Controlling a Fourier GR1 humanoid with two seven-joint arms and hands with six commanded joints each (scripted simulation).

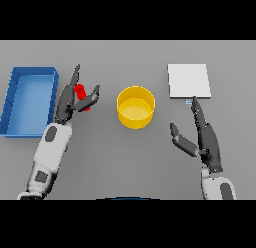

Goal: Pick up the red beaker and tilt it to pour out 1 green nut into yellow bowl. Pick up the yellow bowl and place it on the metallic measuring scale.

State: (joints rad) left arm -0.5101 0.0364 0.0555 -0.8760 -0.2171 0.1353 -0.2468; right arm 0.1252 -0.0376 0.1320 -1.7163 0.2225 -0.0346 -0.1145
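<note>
The red beaker [80, 92] stands left of centre, mostly hidden between the fingers and thumb of my left hand [66, 101]. That hand reaches round it with fingers fairly straight and the thumb on the beaker's right side, not clearly closed. The yellow bowl [135, 107] sits in the middle of the table, upright, apart from both hands. I see no green nut. The metallic measuring scale [188, 81] is a flat pale square at the back right. My right hand [207, 138] lies open just in front of it, fingertips near the scale's front edge.
A blue rectangular bin [15, 99] stands at the far left, right beside my left arm. Grey table surface spreads between the bowl and the scale and across the front.
</note>
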